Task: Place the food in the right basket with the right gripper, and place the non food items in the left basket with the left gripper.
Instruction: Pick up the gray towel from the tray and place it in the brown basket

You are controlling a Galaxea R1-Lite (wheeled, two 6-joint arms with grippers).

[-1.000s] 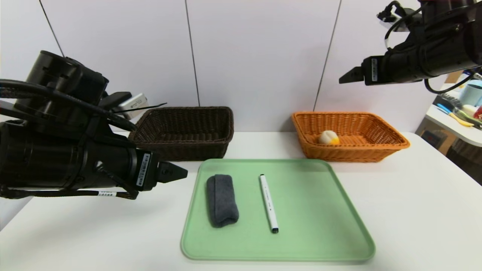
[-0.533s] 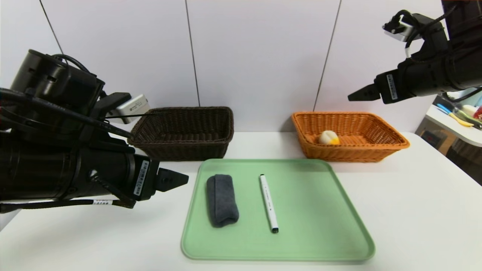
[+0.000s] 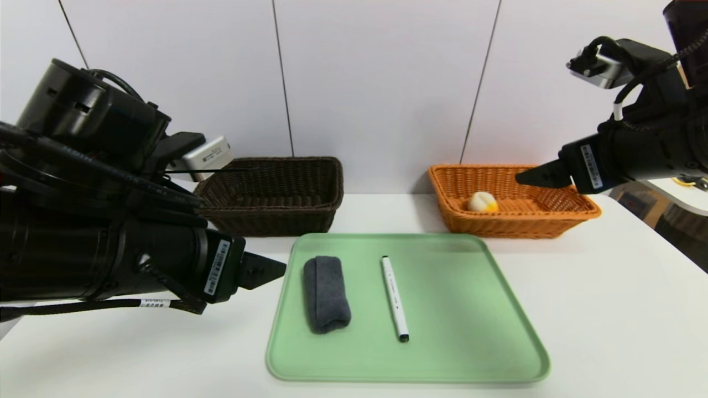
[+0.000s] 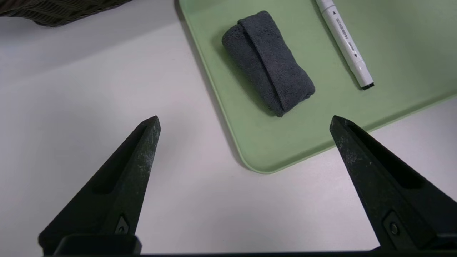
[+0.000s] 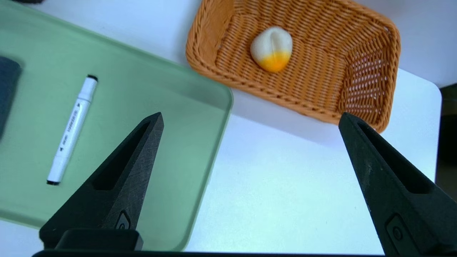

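Since the earlier frames the right gripper [image 3: 534, 176] has dropped from the upper right of the head view and drawn back toward the right edge, so that its tip now sits level with the rim of the orange basket [image 3: 575, 221]; the left gripper [image 3: 271, 269] has barely shifted. Nearest the camera, in the lower centre of the frame, lies the green tray [image 3: 498, 309], holding the two non-food items left to sort: a rolled grey cloth [image 3: 326, 301] on its left half and a white marker [image 3: 395, 298] just beside it, apart from it. The left gripper hovers at the left of the frame, just off the tray's left edge, tilted downward toward the cloth with jaws spread wide and empty, apparently poised for that pick. Farther back, the dark brown basket [image 3: 276, 215] stands left of centre with nothing visible inside, while the orange basket at the right holds the white-and-yellow bun [image 3: 482, 202]. The right gripper, jaws likewise apart and empty, angles down, seemingly retreating with its food delivered.
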